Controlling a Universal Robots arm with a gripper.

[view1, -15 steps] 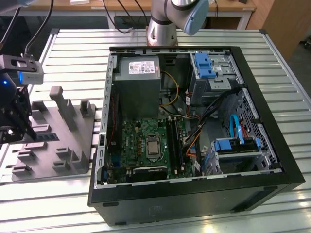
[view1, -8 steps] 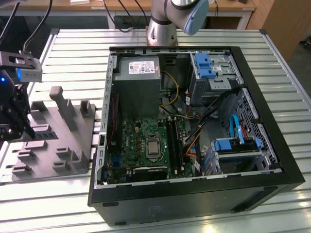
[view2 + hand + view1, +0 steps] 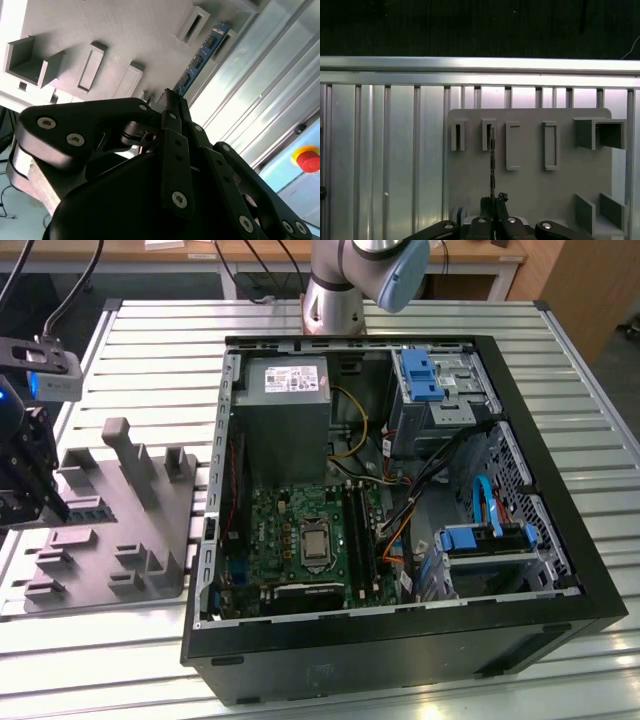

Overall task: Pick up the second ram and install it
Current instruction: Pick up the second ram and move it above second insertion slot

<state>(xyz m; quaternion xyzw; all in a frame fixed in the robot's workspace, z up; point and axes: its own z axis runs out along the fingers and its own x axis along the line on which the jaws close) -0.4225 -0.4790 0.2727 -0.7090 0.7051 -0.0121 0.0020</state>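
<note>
While the gripper (image 3: 492, 199) is held over the grey fixture block (image 3: 560, 190) at the exterior view's left, the second ram (image 3: 491, 160) is clamped between its jaws, edge-on above the block.

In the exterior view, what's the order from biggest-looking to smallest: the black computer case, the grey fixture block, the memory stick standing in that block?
1. black computer case
2. grey fixture block
3. memory stick

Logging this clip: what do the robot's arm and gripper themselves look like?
Silver-grey tubular arm with a pale blue joint cap. Matte black linkage gripper with silver screw heads; a grey camera box with a blue light and black cables sits above it.
</note>
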